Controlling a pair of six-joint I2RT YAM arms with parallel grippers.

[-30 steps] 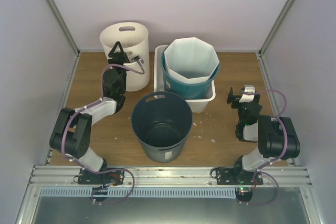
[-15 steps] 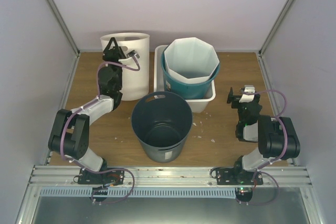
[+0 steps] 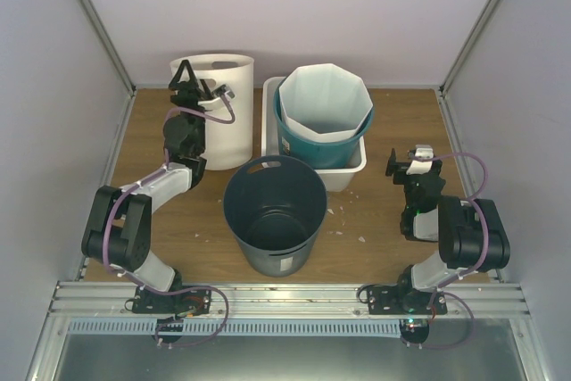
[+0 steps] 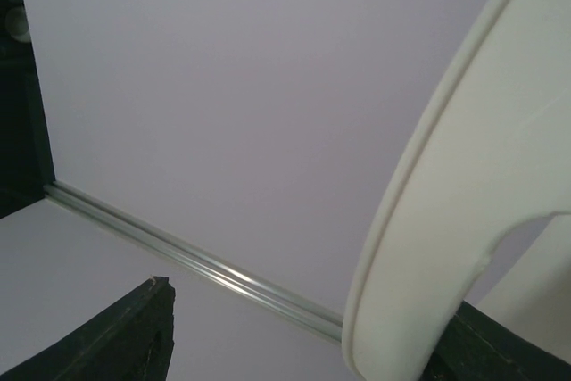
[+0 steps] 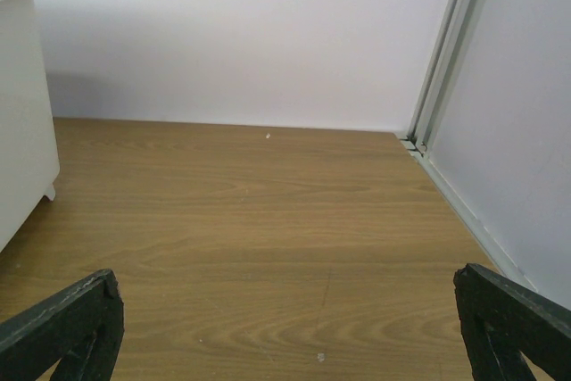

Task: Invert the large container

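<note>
the left fingers [image 4: 134, 336] have climbed to the near-left rim of the white container [image 3: 223, 122] at the back left of the table [image 3: 375, 211]. they are spread, with the rim [image 4: 419, 220] just inside the right one by the handle slot [image 4: 526, 247], not clamped. better to close firmly there before tipping, then roll it away from the grey bin [image 3: 274, 211]. the left arm stretches far forward, wrist raised. the right fingers [image 5: 71, 323] are spread and empty, that arm folded.
</note>
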